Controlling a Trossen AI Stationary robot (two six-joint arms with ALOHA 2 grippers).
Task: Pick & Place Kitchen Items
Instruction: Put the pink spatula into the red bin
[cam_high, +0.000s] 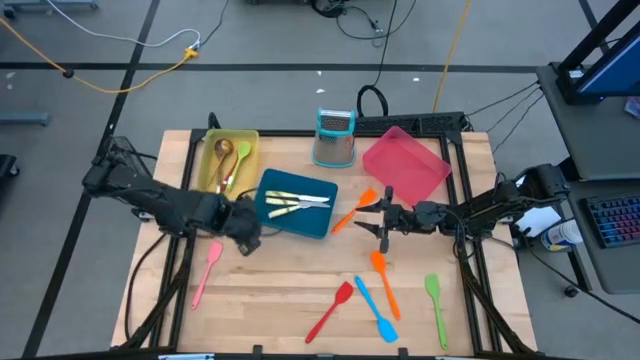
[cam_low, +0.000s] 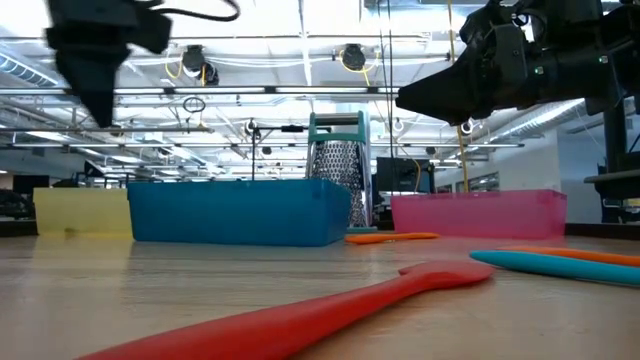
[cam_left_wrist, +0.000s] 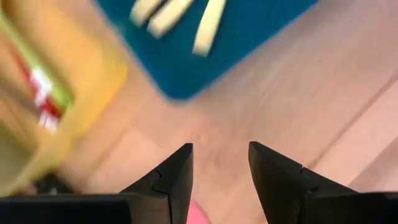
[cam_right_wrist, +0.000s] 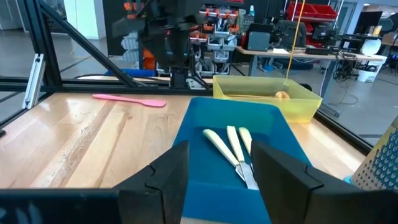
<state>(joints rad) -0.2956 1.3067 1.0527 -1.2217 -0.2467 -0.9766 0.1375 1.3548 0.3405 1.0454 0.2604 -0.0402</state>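
Overhead: left gripper (cam_high: 247, 240), fingers parted and empty, hangs left of centre beside the blue rectangular tray (cam_high: 297, 204) holding cream-handled knives (cam_high: 296, 201); right gripper (cam_high: 384, 222), likewise parted and empty, sits right of centre. Pink spatula (cam_high: 206, 271) lower left; red spatula (cam_high: 331, 310), blue spatula (cam_high: 376, 310), orange spatula (cam_high: 385, 283) and green spatula (cam_high: 436, 308) lie lower right

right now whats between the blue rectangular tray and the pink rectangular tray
In the high view, an orange spatula lies on the bare wood between the blue rectangular tray and the pink rectangular tray. The low view shows it there too.
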